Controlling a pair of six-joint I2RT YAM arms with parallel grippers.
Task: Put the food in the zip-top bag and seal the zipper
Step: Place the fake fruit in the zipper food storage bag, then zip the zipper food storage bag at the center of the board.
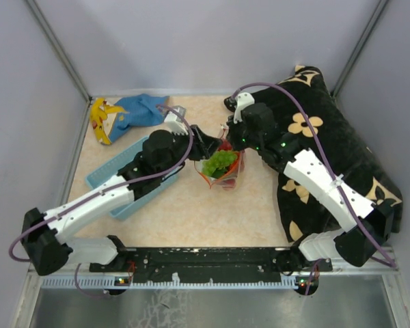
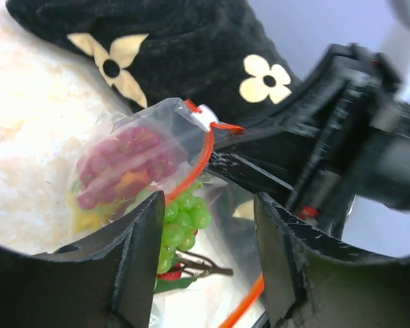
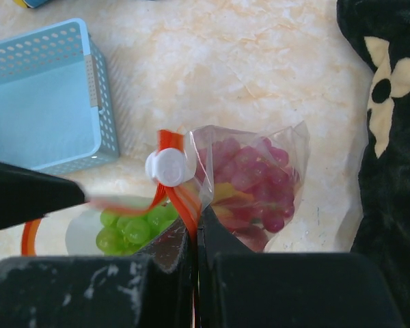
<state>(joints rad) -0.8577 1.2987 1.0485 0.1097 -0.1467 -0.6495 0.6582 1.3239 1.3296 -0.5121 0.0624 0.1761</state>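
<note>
The zip-top bag (image 1: 222, 174) stands mouth-up at mid-table, clear and crinkly. Dark red grapes (image 3: 256, 178) and some yellow and orange food show through its wall. Green grapes (image 1: 220, 161) lie in the open mouth. My left gripper (image 2: 208, 205) is open just above them, the bunch (image 2: 181, 219) beside its left finger, nothing gripped. My right gripper (image 3: 197, 229) is shut on the bag's rim at the orange-red zipper (image 3: 181, 201), just below the white end piece (image 3: 167, 167). From above, the left gripper (image 1: 206, 149) and the right gripper (image 1: 227, 137) meet over the bag.
A light-blue basket (image 1: 133, 174) lies under my left arm. A blue cloth (image 1: 140, 109) with a yellow printed part sits at the back left. A black flowered cushion (image 1: 328, 137) fills the right side, under my right arm.
</note>
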